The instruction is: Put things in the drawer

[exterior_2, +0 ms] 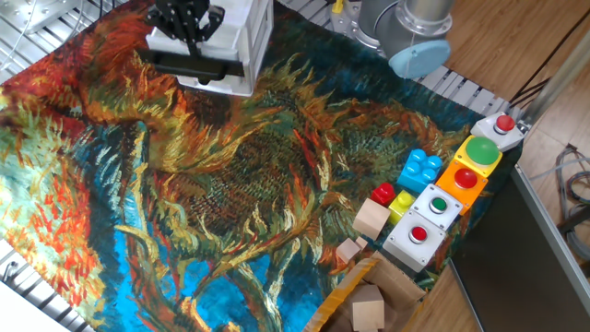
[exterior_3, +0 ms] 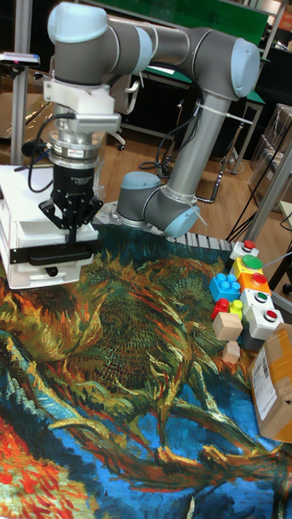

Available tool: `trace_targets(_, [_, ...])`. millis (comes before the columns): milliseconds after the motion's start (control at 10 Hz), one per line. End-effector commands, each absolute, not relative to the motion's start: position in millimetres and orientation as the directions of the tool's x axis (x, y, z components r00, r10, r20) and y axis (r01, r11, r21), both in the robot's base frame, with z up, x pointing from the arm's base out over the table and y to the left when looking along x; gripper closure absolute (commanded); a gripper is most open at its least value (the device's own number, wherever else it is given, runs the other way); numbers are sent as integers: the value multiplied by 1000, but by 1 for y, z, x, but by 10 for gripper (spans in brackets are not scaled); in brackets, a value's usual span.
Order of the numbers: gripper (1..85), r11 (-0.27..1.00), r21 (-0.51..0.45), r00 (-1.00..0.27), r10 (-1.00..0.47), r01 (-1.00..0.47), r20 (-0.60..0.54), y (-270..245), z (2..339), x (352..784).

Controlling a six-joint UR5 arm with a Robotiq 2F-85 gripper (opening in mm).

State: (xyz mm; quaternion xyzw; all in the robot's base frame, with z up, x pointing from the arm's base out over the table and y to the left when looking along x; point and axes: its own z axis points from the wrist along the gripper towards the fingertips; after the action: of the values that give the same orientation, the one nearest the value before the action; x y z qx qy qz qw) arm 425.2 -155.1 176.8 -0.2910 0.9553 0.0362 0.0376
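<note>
I have the gripper (exterior_3: 71,235) at the front of the white cabinet (exterior_3: 20,227), its fingers drawn close together right over the drawer (exterior_3: 53,261); I cannot tell whether they pinch the knob or just touch the front. The drawer sits partly open, its white inside showing behind its dark front edge. I cannot see the green brick anywhere. Right of the gripper, the painted cloth (exterior_2: 230,184) lies open across a wide stretch. Well apart at the far right edge sit the blue brick (exterior_2: 421,169), wooden blocks (exterior_2: 371,219), button boxes (exterior_2: 433,217) and cardboard box (exterior_3: 276,381).
</note>
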Motion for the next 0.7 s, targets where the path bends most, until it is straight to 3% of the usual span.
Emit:
trace_targets(0, [843,824,56,-824,-556,-563,-109,-164,175,407])
trace_targets(600, [843,842,94,-847,-531,-532,-33,-172,180,379])
